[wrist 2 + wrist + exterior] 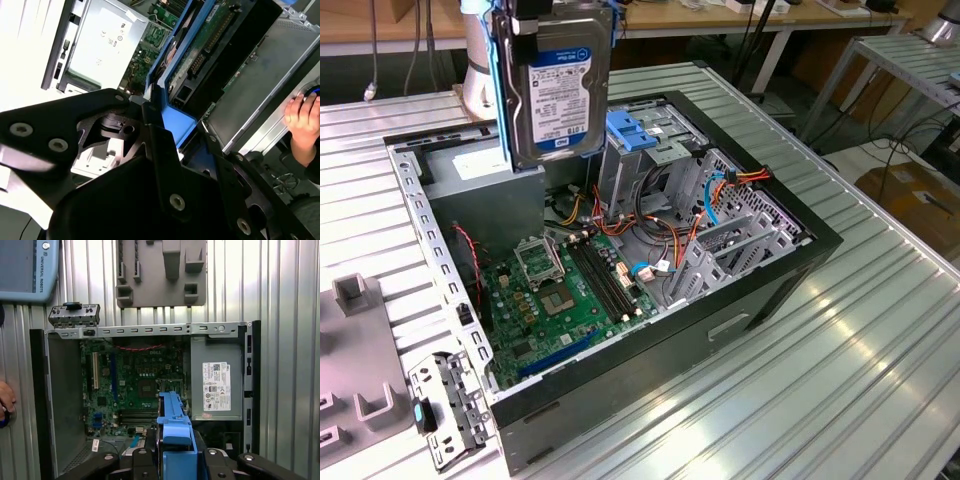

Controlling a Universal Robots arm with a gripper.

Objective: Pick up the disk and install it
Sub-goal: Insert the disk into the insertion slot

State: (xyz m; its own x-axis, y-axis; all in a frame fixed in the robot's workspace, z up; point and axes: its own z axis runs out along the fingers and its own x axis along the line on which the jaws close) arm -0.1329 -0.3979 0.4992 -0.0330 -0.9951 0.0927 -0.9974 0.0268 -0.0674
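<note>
End effector [175,456] is clamped shut on the disk [560,85]. Its black fingers [151,117] squeeze either side of the blue carrier at the upper end, so the drive hangs on edge with its label facing the exterior camera. It's up in the air over the open computer case [800,245], to the exterior view's left of the grey drive cage [650,170] with the blue latch [632,133], and apparently touching nothing below.

Handling-wise, the drive looks like a stiff, dense metal brick, probably hefty for its size and slick on the bare faces, and it won't like knocks. The second wrist view shows its green circuit board [200,55] exposed on one face, so the plastic carrier rails seem the sane place to grab, not the board or label.

Down inside the case sit the motherboard [560,290] and the power-supply box [216,385]. The case rests on a ribbed metal counter [840,380], and a person's hand [302,117] is off to one side.
</note>
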